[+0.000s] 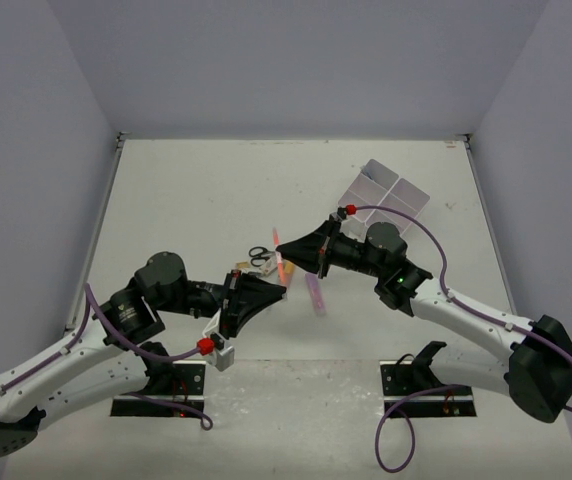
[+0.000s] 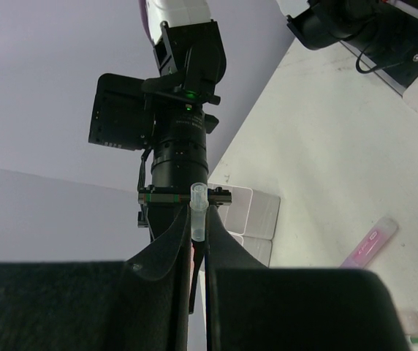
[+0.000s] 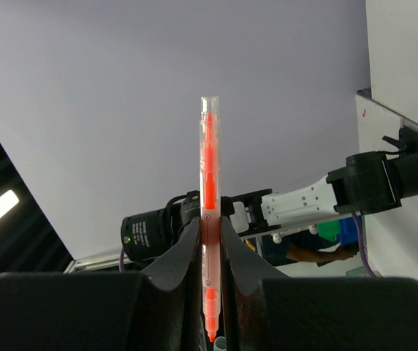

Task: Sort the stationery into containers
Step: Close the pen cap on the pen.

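Above the middle of a white table [image 1: 186, 200] closed in by pale grey walls, an orange marker [image 3: 209, 183] is pinched between the jaws of the right gripper [image 3: 209, 228]. A separate clear tube is clamped by the jaws of the left gripper [image 2: 198, 238], which are pressed nearly together. The white divided box [image 1: 388, 195] is seen at the far right, well apart from the marker.

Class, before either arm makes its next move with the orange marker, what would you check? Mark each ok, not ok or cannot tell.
1. Is the right end effector shut on the orange marker: ok.
2. Is the clear tube in the shut left end effector part of that marker: cannot tell.
3. Is the box open, compartments showing: ok.
4. Are the scissors clear of both end effectors: cannot tell.
5. Is the table cleared: not ok, a pink marker lies loose.
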